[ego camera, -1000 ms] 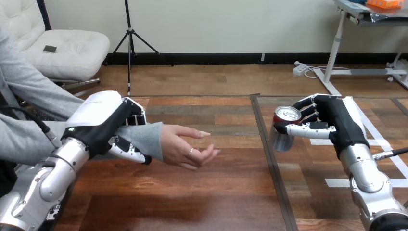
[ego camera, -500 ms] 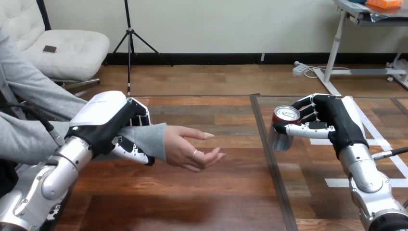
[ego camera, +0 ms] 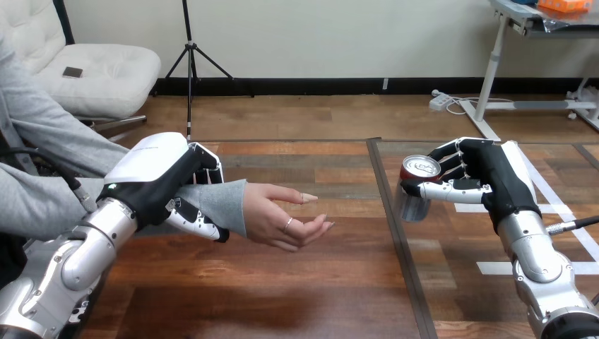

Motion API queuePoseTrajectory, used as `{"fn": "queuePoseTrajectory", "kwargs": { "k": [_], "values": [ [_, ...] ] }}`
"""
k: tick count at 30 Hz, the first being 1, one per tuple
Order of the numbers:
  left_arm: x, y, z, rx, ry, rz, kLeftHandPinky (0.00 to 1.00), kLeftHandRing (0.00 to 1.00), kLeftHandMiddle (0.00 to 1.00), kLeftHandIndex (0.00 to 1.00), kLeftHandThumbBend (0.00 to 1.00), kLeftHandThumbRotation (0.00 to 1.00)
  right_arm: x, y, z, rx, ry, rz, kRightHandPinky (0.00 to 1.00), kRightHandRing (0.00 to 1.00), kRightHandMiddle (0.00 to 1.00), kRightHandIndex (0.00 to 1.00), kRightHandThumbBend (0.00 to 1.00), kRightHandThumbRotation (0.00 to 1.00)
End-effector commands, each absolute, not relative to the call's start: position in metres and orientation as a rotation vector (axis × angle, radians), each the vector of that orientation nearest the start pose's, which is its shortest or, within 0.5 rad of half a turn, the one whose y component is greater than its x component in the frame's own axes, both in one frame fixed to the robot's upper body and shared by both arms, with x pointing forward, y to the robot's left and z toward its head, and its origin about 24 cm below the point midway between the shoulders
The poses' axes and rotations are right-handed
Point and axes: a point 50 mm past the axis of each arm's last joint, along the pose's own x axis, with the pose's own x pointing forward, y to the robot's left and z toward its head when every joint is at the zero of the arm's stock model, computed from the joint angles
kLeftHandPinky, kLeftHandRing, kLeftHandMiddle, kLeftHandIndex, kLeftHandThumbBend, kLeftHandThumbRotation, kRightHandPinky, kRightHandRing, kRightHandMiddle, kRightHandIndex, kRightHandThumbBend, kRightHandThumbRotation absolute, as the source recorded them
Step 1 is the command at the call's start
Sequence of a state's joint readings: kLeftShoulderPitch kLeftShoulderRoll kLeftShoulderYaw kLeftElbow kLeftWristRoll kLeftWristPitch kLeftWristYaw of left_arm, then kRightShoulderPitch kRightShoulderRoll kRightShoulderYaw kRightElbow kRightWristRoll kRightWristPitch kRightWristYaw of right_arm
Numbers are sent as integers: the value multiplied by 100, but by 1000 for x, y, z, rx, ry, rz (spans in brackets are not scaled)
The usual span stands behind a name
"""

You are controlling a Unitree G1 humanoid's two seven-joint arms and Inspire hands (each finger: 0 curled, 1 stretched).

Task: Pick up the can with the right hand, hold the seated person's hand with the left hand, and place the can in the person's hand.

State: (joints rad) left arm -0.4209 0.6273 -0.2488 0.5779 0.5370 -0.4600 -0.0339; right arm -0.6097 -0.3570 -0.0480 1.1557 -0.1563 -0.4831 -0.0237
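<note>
- Table (ego camera: pixel 304 296) of dark wooden planks spread across the lower view, with a thin dark seam running down it right of centre.
- Left hand (ego camera: pixel 159 176) sat at the view's left above the table, fingers over and thumb under the person's grey-sleeved wrist (ego camera: pixel 222 205), curled round it.
- Right hand (ego camera: pixel 487 176) stood at the view's right, well apart from the left, its fingers and thumb clasped round the can.
- Person's hand (ego camera: pixel 279 215) reached out of the sleeve towards the centre, its back showing and fingers loosely curled.
- Can (ego camera: pixel 417 187) stood upright in that right-side grip, silver top showing; whether its base met the table, I could not tell.
</note>
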Motion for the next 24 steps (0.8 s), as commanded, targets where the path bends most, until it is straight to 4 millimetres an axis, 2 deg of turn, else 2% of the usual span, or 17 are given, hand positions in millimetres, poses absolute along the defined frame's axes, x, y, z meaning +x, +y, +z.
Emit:
{"fn": "queuePoseTrajectory", "kwargs": {
  "k": [1, 24],
  "values": [
    [325, 216, 98, 1167, -278, -340, 23, 28, 33, 33, 79, 0, 361, -235, 79, -457, -128, -62, 37, 39, 42, 43, 77, 0],
    [323, 218, 98, 1168, -290, -366, 25, 30, 35, 37, 78, 0, 359, -238, 79, -450, -129, -60, 35, 37, 41, 43, 78, 0]
  ]
}}
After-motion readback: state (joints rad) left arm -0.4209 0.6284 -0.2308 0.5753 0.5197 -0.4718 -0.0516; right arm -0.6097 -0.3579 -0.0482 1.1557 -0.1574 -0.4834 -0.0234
